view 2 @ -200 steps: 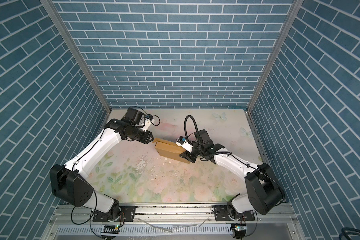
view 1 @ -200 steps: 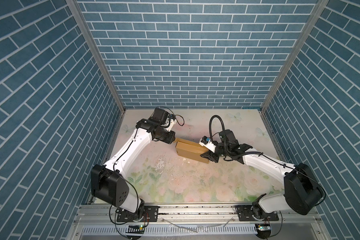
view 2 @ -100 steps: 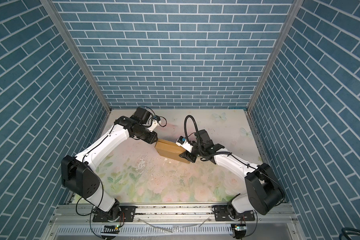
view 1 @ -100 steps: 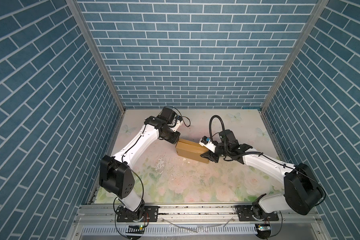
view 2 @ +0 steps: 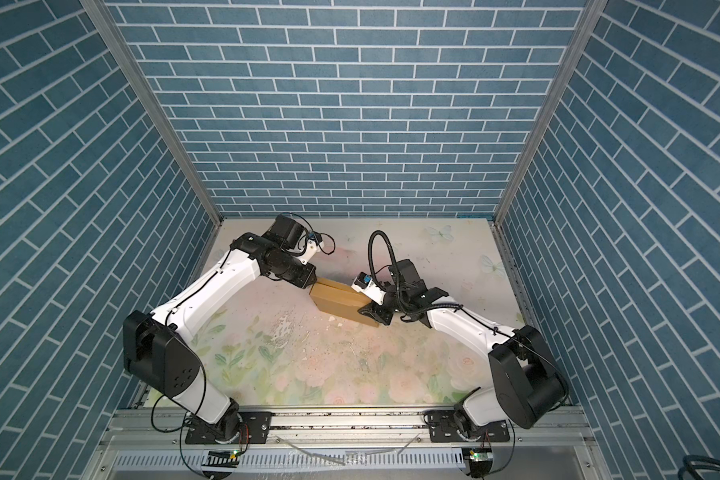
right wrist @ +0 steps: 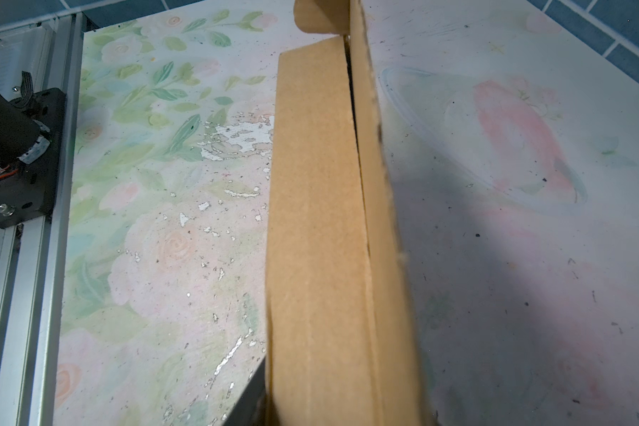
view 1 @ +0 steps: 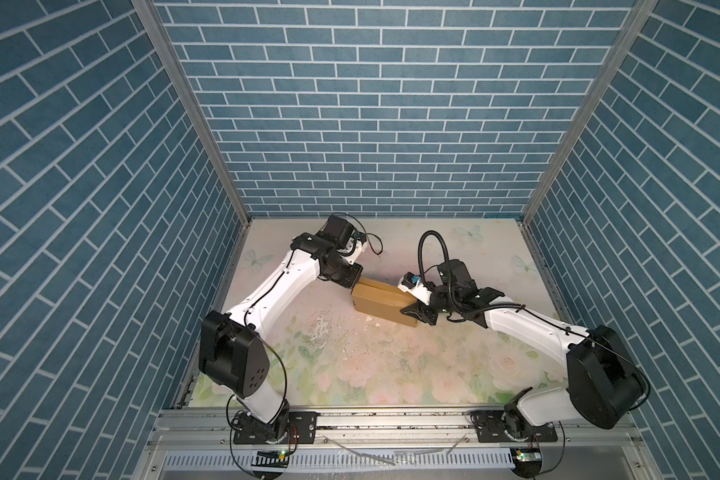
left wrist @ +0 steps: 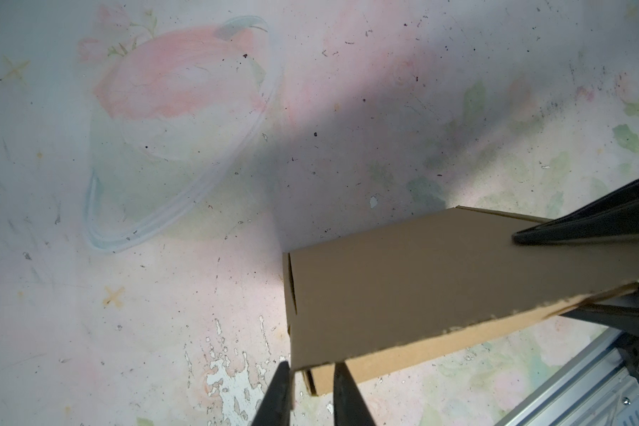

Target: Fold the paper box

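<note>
The left gripper point(left wrist: 310, 365) sets its fingers narrowly apart astride the left corner of the paper box point(view 1: 377, 301), near the middle of the counter point(view 1: 391, 365). I cannot tell whether they pinch it. A skewed squeeze could crush the lid edge. The right gripper point(view 1: 411, 306) clamps the box's right end, and a tug there could reopen the gaping seam.

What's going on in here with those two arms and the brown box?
Two robot arms are working on a brown cardboard box that is held above the flowery table. The box is mostly folded up, though a slight gap shows along the lid's edge. The right claw grips one end, with one finger above and one below. The left claw has its fingers either side of the opposite corner; whether it is pinching yet isn't clear.
</note>
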Robot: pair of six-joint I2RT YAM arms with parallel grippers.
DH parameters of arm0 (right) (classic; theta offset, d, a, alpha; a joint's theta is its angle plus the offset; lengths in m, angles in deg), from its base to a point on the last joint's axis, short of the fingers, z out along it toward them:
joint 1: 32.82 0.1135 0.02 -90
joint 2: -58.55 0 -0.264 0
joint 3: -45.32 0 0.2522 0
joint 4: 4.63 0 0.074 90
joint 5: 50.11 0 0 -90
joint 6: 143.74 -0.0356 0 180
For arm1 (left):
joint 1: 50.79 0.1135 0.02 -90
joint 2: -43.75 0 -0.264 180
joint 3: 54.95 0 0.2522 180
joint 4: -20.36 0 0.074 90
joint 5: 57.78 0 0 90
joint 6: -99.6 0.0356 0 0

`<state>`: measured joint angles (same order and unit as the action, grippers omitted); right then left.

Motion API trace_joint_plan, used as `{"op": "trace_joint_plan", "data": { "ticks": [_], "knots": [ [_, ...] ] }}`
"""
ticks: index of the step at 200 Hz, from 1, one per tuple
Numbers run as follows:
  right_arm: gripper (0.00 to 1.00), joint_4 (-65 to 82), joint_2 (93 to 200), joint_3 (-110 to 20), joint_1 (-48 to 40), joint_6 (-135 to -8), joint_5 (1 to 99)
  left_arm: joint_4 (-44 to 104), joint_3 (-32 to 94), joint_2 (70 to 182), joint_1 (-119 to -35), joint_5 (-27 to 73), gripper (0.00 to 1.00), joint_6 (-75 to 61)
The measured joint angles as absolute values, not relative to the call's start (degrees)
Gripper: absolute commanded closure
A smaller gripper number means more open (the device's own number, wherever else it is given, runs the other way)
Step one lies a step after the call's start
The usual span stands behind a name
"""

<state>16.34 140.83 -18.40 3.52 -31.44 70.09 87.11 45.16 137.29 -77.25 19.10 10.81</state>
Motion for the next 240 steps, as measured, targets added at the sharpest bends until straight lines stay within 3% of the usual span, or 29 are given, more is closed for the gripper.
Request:
{"op": "trace_joint_plan", "data": {
  "ticks": [79,240],
  "knots": [
    [0.64,16.42,140.85,-18.4,3.52,-31.44,70.02,87.16,45.16,137.29,-77.36,19.56,0.87,9.04],
    [0.64,16.49,141.33,-18.55,3.5,-31.92,69.91,80.21,37.0,132.94,-77.73,20.89,0.93,6.55]
  ]
}}
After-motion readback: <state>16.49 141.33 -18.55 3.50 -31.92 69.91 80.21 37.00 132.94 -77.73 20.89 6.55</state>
